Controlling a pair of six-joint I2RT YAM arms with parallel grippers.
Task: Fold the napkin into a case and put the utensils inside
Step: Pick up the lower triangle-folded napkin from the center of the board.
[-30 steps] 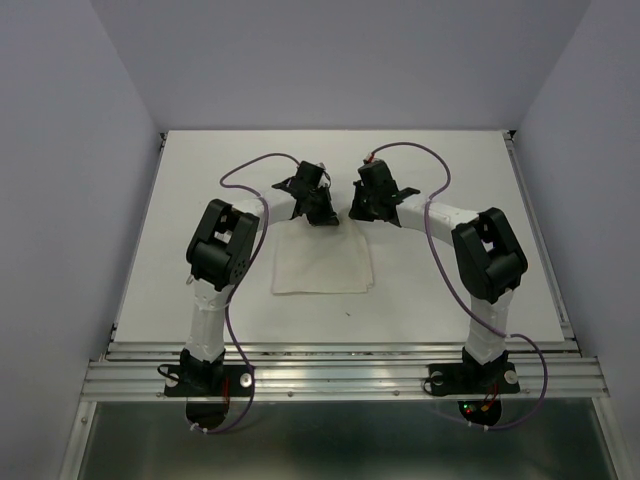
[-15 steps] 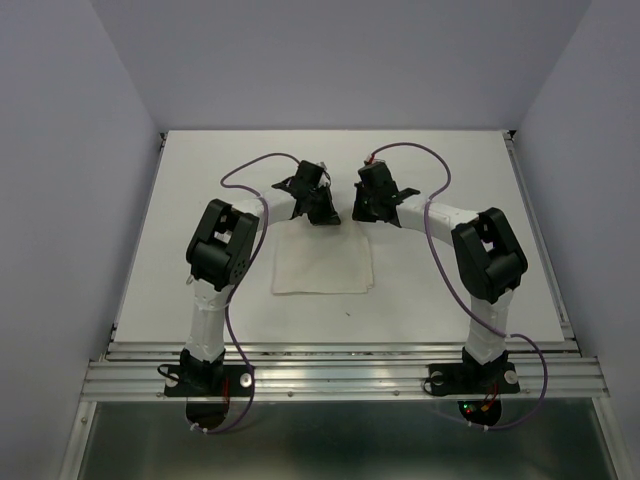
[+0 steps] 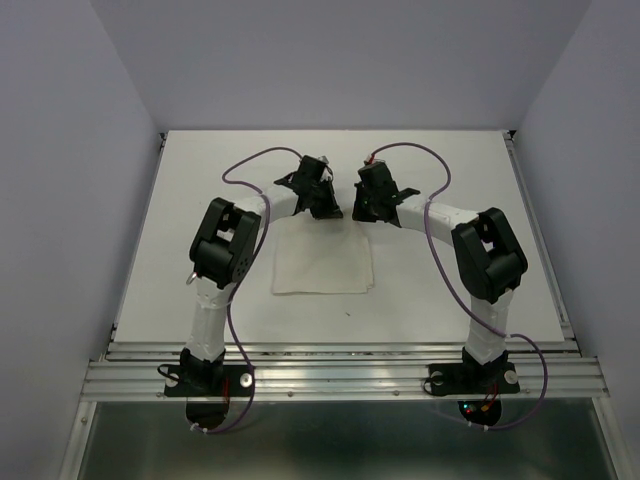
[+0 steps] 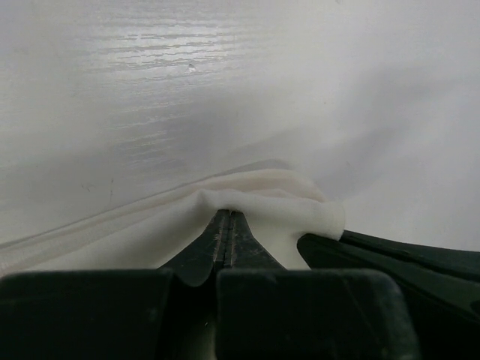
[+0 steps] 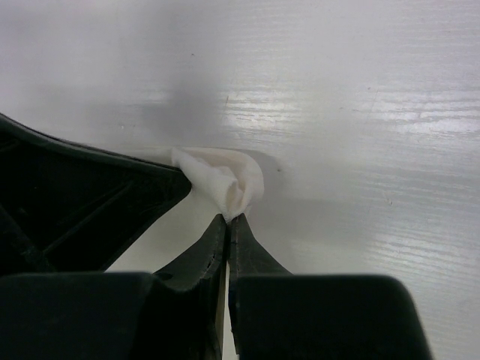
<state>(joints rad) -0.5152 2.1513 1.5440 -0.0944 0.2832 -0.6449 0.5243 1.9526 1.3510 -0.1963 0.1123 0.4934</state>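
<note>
While both hands pinch its far edge, the napkin [image 3: 322,262] lies flat in the middle of the desk [image 3: 440,300].
The left hand [image 4: 227,219] is pressed together partway along the far edge and the right hand [image 5: 227,221] on the far-right corner; the cloth bunches at each tip. Judged: thin, soft, very light, no stiffness. It will sag and crease between grips and may slip from a shallow pinch. Best held at the corners, both lifted evenly.

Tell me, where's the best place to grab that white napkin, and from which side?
Its far edge, pinched from above. The napkin lies flat and thin on the table, so only an edge can be lifted; the left gripper and right gripper are each shut on a bunched bit there.
</note>
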